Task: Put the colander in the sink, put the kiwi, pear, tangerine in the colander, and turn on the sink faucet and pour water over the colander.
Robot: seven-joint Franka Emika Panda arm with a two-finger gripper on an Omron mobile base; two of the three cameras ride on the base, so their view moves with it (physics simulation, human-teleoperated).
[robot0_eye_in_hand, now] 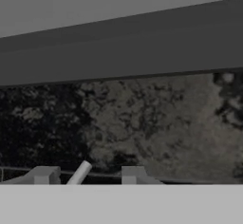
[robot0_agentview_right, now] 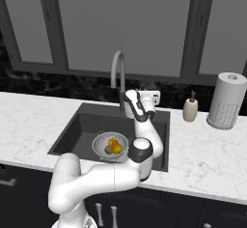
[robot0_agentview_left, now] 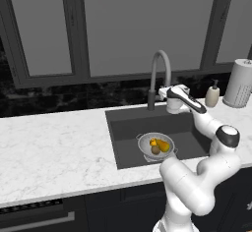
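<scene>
Reaching at the sink faucet point(robot0_agentview_left: 159, 73): end effector point(robot0_agentview_left: 163, 94) sits open and empty just right of the faucet's base, a pale lever point(robot0_eye_in_hand: 79, 173) between its fingertips. Colander point(robot0_agentview_left: 156, 146) with kiwi point(robot0_agentview_left: 155, 150), pear point(robot0_agentview_left: 163, 145), tangerine point(robot0_agentview_left: 153, 142) lies in the sink point(robot0_agentview_left: 129, 142), below the faucet.

Arm stretched forward, wrist level, hand point(robot0_eye_in_hand: 85, 174) with jaws spread apart.
</scene>
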